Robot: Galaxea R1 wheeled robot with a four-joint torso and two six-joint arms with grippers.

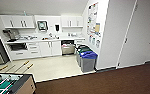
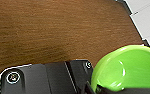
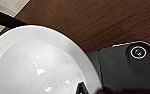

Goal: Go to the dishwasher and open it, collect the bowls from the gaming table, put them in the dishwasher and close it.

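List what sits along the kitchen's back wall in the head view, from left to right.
White drawers → white cabinet doors → open dishwasher → recycling bins → white door.

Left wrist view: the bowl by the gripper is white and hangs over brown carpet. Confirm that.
Not quite. The bowl in the left wrist view is bright green, not white. It does hang over brown carpet. The white bowl is the one in the right wrist view.
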